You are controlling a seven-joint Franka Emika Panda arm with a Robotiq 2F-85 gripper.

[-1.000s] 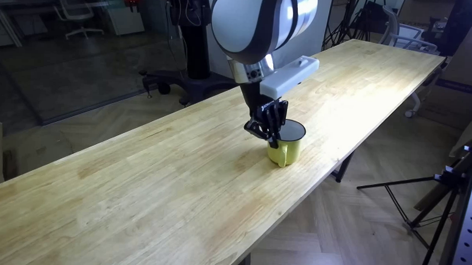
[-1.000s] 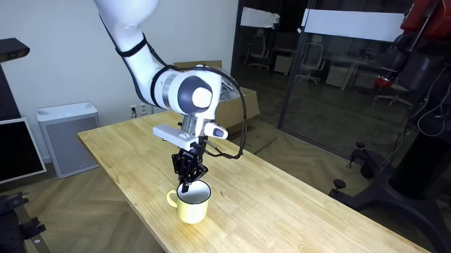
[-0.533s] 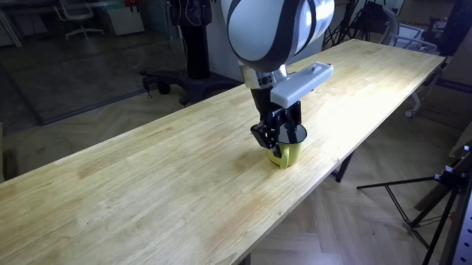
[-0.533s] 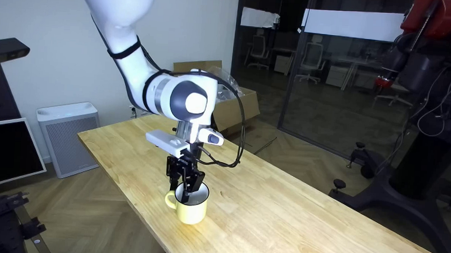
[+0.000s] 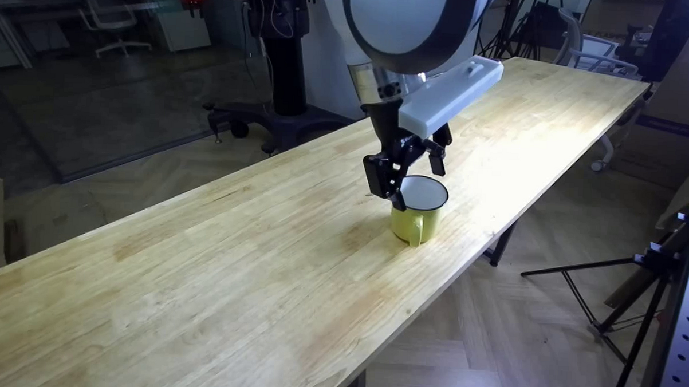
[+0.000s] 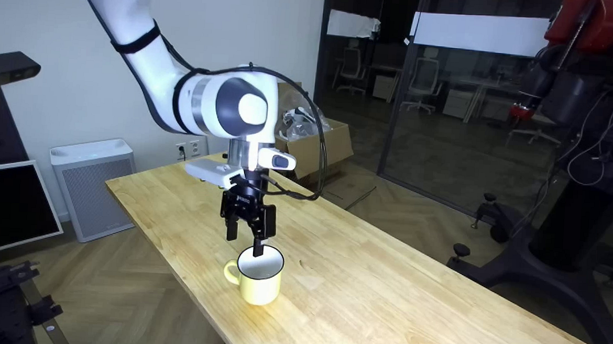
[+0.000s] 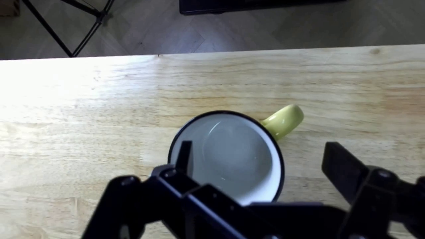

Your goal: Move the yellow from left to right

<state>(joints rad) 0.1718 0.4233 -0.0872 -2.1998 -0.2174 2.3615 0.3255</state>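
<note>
- In an exterior view the yellow mug (image 5: 428, 221) stands upright on the wooden table (image 5: 204, 269), near its right edge, handle (image 5: 416, 229) toward the near side. The gripper (image 5: 418, 183) hangs over it, fingers spread apart; the left fingertip overlaps the rim, the right one is farther back and higher.
- In an exterior view the white arm (image 6: 158, 91) slants down from the left. The mug stands near the table's left edge, handle to the left; one fingertip shows against the mouth, and whether it touches I cannot tell. A cardboard box (image 6: 339, 145) is on the table's far side.
- In the wrist view one finger (image 7: 183, 157) covers part of the mouth at left; the other is right of the mug.
</note>
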